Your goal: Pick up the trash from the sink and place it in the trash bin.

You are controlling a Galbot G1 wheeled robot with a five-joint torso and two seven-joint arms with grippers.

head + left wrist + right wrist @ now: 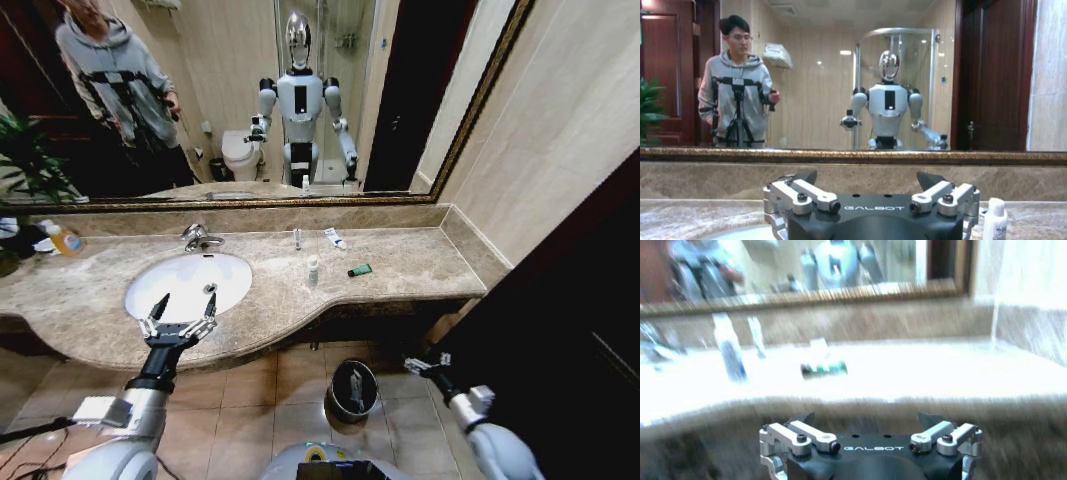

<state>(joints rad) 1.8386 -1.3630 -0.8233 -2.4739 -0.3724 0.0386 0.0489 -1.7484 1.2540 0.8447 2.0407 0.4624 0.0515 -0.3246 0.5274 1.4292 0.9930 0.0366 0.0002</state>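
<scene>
Left gripper (183, 306): hovers over the front part of the sink (150, 300), its fingers (158, 305) spread apart and holding nothing.
Right gripper (425, 362): low, beside the trash bin (353, 390) and below the tabletop edge; in its wrist view its fingers (800, 429) stand apart, empty.
Trash on tabletop: 4 pieces show on the marble tabletop (420, 265), to the right of the basin: a tiny white bottle (312, 268), a short green tube (360, 270), a white-blue sachet (334, 237) near the back wall and a clear vial (297, 238) beside it.
Trash versus fingers: every piece lies well apart from both grippers; the white bottle is the nearest to the left one, off to its right and farther back.
Bin: on the floor tiles under the tabletop, between the 2 arms, mouth open upward.
Not trash: an orange-yellow bottle (66, 240) stands at the far left of the tabletop.
Risk 1: the white bottle stands upright and looks light, so a glancing finger could tip it and roll it into the basin.
Risk 2: the sachet lies flat, so fingers may slide over it without catching.
Risk 3: the bin mouth is small, so a release from high up could miss.
</scene>
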